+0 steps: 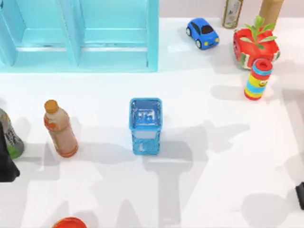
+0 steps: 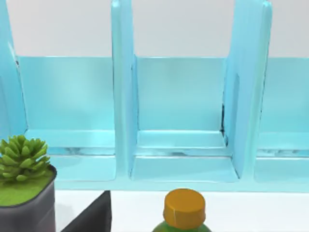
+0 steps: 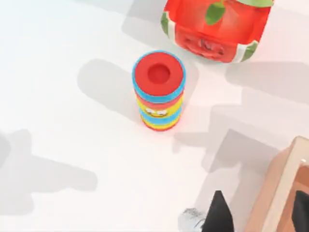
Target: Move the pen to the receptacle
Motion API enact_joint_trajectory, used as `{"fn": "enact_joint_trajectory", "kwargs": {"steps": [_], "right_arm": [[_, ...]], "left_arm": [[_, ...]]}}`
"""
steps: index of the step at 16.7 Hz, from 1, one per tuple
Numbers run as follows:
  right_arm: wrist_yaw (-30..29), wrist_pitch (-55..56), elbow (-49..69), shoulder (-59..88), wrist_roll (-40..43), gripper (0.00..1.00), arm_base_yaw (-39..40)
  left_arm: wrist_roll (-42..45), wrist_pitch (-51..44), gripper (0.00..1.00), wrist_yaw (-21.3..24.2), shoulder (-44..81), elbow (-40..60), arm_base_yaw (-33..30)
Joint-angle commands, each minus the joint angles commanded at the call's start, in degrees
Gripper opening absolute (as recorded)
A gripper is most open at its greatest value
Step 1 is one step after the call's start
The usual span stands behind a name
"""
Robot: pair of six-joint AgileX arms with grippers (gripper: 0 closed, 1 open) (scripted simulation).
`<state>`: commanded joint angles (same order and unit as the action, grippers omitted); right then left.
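The left arm is a dark bit at the desk's left edge; can't tell if its claw is open or closed. The right arm is a dark bit at the desk's right edge; can't tell its claw's state either.

A blue bin stands upright about midway betw. the two arms, its open top up, apart from other things. An orange drink bottle stands betw. the left arm and the bin. A green bottle stands just beside the left arm; the left wrist view sees its orange cap close below the claw, w/ a small spiky plant in a dark pot near it. Past them stands the light blue shelf w/ open slots.

Close by the right claw there's a grey-white bit; it may be the pen, can't tell for sure. It's just beside a wooden box. Farther out from that claw a striped can w/ a red top stands upright; past it is a red pot w/ green leaves. A blue toy car sits well away from both arms, near the shelf.
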<state>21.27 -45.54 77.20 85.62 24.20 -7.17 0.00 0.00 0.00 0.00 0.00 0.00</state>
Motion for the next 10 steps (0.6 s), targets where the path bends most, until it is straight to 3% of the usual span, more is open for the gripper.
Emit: {"fn": "enact_joint_trajectory", "kwargs": {"steps": [5, 10], "right_arm": [[-4.0, -17.2, 4.8, -4.2, 10.5, 0.00, -15.9], [-5.2, -20.5, 5.5, -5.7, 13.1, 0.00, -19.3]], "left_arm": [[0.0, 0.0, 1.00, 0.0, 0.0, 0.0, 0.0], [0.0, 0.0, 1.00, 0.0, 0.0, 0.0, 0.0]]}}
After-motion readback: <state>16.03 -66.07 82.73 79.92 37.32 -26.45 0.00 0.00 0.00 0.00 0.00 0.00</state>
